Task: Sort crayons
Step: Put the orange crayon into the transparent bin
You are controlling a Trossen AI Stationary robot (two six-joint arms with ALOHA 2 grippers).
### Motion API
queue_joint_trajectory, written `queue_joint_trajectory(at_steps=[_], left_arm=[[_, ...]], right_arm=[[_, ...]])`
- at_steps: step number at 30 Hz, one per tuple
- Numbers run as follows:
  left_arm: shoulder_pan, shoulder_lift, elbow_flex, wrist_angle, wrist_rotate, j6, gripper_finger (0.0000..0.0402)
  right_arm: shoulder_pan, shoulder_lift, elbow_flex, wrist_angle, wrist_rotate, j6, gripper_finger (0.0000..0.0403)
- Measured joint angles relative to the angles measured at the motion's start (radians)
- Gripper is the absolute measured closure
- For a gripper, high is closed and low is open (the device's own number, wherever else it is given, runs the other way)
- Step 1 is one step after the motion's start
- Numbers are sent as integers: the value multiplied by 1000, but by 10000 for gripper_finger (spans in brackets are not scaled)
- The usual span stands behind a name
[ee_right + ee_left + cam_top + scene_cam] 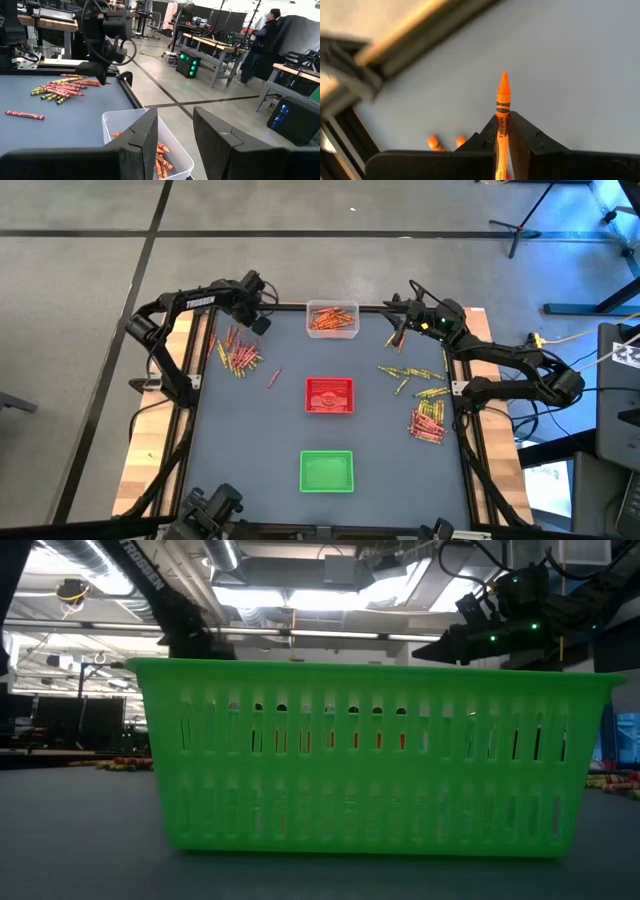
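Crayon [503, 107], orange, clamped in left hand [503, 137] above bench [250, 430] by far-left pile [238, 355]. Right hand [175, 135], fingers apart and holding nothing, poised to the right of clear tray [333, 319] of orange crayons.

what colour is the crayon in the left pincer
Orange with a dark band. The left pincer is shut on the crayon, clearest in the left wrist view.
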Motion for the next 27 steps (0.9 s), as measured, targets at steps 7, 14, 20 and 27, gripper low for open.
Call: queue_joint_trajectory(at_steps=[7, 14, 20, 27], left_arm=[[-74, 0, 136, -1, -1, 34, 389], [-167, -2, 268, 73, 31, 109, 389], [-242, -2, 284, 266, 132, 243, 388], [-292, 21, 284, 454, 161, 270, 388]], right_arm=[[0, 0, 0, 0, 0, 7, 279], [0, 0, 0, 0, 0, 8, 279], [0, 0, 0, 0, 0, 8, 279], [0, 0, 0, 6, 0, 8, 279]])
